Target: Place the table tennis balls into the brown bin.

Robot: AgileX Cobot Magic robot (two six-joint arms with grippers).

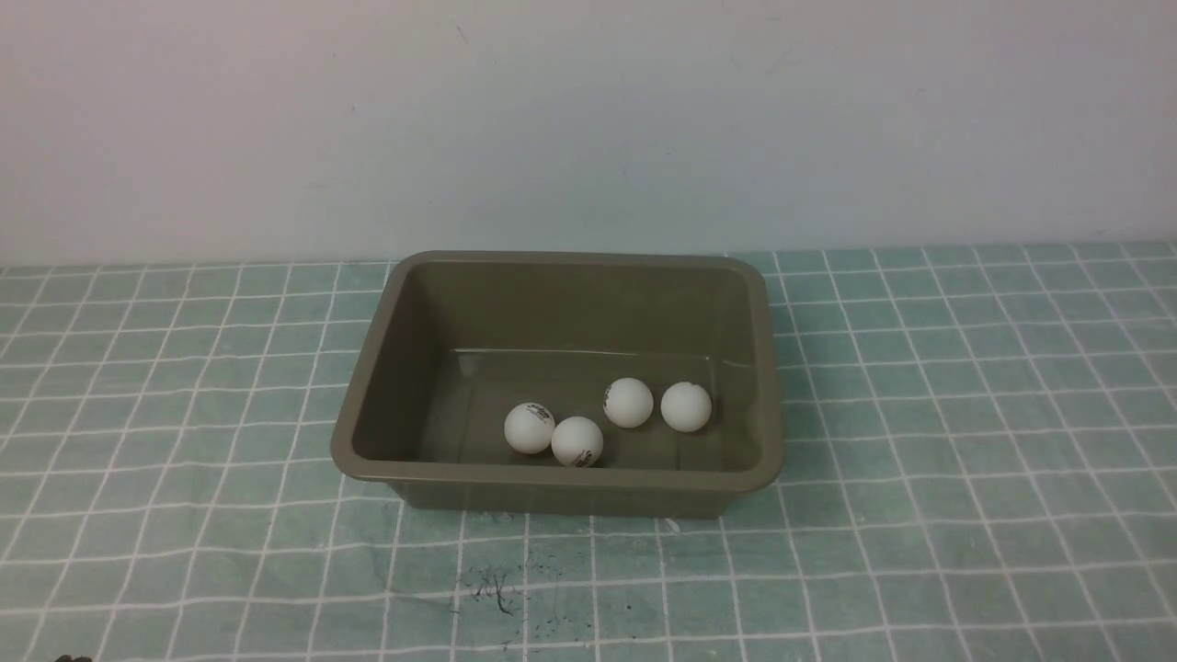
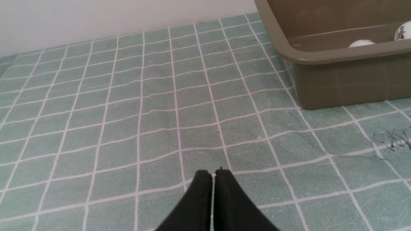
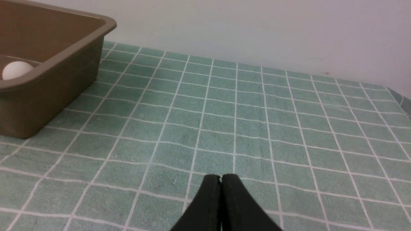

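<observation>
Inside one brown bin (image 1: 391, 368), four table tennis balls (image 1: 628, 403), left claw (image 2: 213, 175) clenched empty, right claw (image 3: 221, 178) clenched empty

Bench (image 1: 965, 414) was covered by a green cloth (image 1: 184, 386) gridded in white. Brown bin (image 1: 561, 492) was set directly on it; dark scribble marks (image 1: 492, 593) were noted just before the bin.

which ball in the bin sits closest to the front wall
The second table tennis ball from the left, right against the leftmost one, sits lowest in the front view, nearest the brown bin's front wall.
</observation>
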